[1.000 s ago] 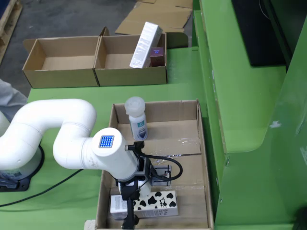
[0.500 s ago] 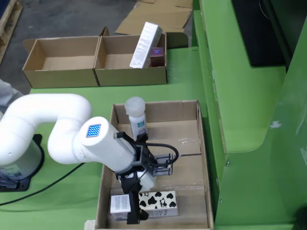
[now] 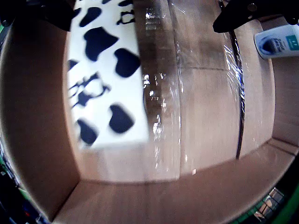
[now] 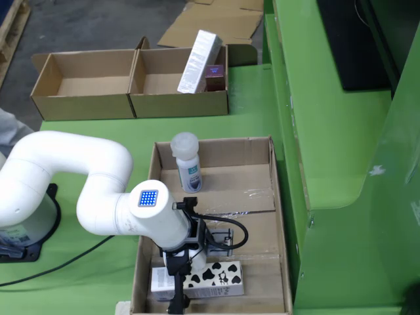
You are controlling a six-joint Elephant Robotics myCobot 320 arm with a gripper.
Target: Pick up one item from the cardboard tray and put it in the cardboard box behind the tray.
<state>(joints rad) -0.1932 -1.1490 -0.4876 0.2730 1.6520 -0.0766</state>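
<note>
You can see a gripper [image 4: 177, 303] jaw from above; the arm [image 4: 154, 220] hides part of the cow-print carton [image 4: 216, 277] under it.

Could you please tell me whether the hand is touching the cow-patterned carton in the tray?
Cannot tell. In the view from above, the hand overlaps the black-and-white cow-patterned carton, hiding any gap; the hand-mounted view shows the fingers only at its top edge.

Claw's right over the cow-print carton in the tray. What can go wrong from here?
1. The claw hangs at the cow-print carton's left end in the overhead view; an end grip may let it tilt or slip.
2. That end sits near the tray wall, so a finger could catch cardboard.
3. The box behind already holds a tall white carton and a dark red box; the drop may land on them.
</note>
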